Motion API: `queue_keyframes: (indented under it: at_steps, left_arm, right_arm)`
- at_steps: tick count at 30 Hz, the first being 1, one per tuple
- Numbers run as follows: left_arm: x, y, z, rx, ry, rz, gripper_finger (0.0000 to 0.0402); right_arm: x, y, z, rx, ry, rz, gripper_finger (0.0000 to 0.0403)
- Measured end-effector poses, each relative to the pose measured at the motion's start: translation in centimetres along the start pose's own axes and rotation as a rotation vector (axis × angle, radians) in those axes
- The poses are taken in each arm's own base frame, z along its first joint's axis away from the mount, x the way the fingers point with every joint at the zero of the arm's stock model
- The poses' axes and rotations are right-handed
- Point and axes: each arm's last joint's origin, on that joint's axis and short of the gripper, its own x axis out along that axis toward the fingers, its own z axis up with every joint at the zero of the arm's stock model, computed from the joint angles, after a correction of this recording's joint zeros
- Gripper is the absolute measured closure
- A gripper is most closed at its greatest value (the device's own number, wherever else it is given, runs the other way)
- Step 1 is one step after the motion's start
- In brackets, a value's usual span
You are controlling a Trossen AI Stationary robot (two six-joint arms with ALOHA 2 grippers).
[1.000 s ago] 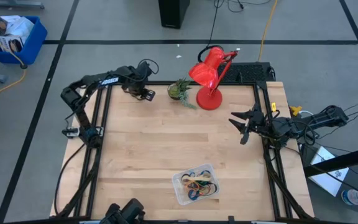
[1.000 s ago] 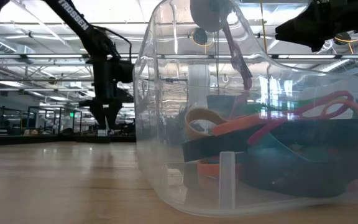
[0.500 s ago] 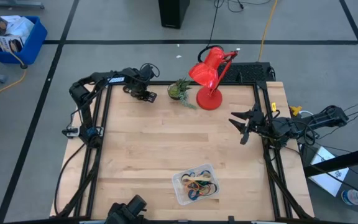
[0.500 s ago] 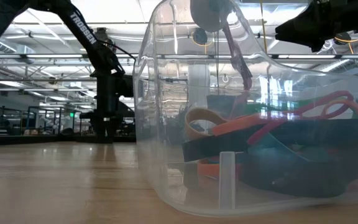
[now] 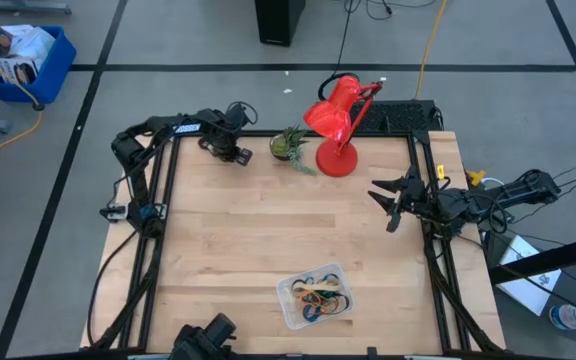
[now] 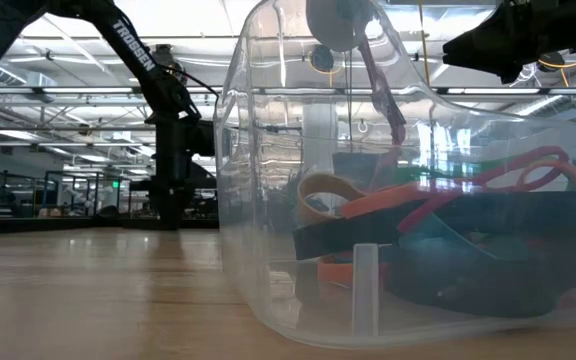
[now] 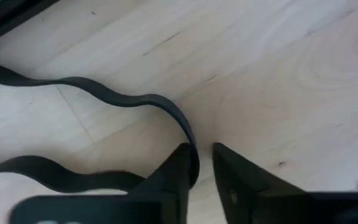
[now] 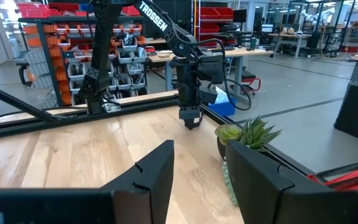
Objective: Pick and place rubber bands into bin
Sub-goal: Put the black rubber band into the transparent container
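Black rubber band (image 7: pixel 114 99) lies flat on the table (image 5: pixel 268 240) at the far-left corner, wavy loop, one bend sitting right at the left gripper (image 7: pixel 202 163) fingertips. From the left wrist view the jaws are narrowed to a small gap and the band's bend runs against the inner face of one finger (image 7: pixel 180 167); can't tell whether it's actually pinched or just touching. So the step in hand is the grasp on this stray band. The bin (image 5: pixel 316 296) is well apart, near the front edge, already holding a tangle of rubber bands (image 5: pixel 320 292) in orange, blue, black and tan; no other loose ones visible on the wood. Right gripper (image 5: pixel 392 203) waits near the right edge, jaws spread, holding nothing. Next move, my read: finish closing, lift straight up enough to confirm the floppy loop comes with it, then carry across to the bin and release above it. Risk: thin band slips out sideways.
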Motion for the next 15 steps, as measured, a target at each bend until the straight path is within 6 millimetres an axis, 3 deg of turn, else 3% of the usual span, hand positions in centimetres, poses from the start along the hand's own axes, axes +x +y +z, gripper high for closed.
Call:
queue_keyframes:
  at_steps: [5,9,13,15]
  left_arm:
    - [0.0,0.0,0.1,0.048,-0.007,-0.002,0.0389]
    - [-0.1,-0.2,0.1,0.06,-0.031,0.015,0.0392]
    - [-1.8,-0.4,-0.2,0.081,-0.092,0.025,0.0396]
    - [-4.2,-0.5,-0.4,0.083,-0.166,0.006,0.0395]
  right_arm:
    - [0.0,0.0,0.0,-0.001,0.0,0.0,0.0259]
    - [0.0,0.0,0.0,-0.013,0.0,0.0,0.0259]
    - [0.0,0.0,0.0,-0.026,0.0,0.0,0.0259]
    - [0.0,0.0,0.0,-0.034,0.0,0.0,0.0259]
